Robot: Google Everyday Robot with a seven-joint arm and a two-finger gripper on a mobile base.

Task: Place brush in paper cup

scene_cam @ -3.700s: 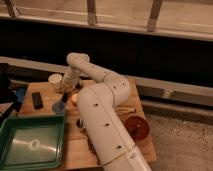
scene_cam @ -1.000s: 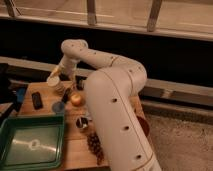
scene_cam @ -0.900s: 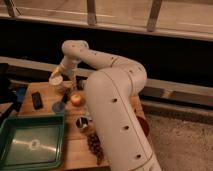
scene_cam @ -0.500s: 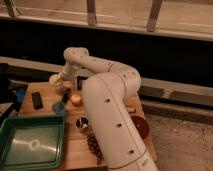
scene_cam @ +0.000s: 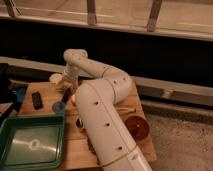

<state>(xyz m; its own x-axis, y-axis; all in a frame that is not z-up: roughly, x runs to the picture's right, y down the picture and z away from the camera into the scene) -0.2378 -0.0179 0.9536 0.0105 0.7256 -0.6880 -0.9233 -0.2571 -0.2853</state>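
The paper cup [scene_cam: 56, 78] is small and off-white and stands upright at the back left of the wooden table [scene_cam: 75, 150]. My gripper [scene_cam: 65, 89] hangs from the white arm just right of the cup and slightly in front of it, low over the table. I cannot make out the brush; the gripper and wrist cover the spot where it could be.
A flat black block [scene_cam: 37, 100] lies left of the gripper, and a blue item [scene_cam: 20, 94] sits at the left edge. A bluish disc [scene_cam: 58, 106], an orange fruit [scene_cam: 75, 98] and a small dark cup [scene_cam: 80, 121] lie nearby. A green tray [scene_cam: 30, 142] stands front left and a red-brown bowl [scene_cam: 136, 127] at the right.
The gripper has moved slightly up, still beside the paper cup. The arm's elbow has swung a little to the right.
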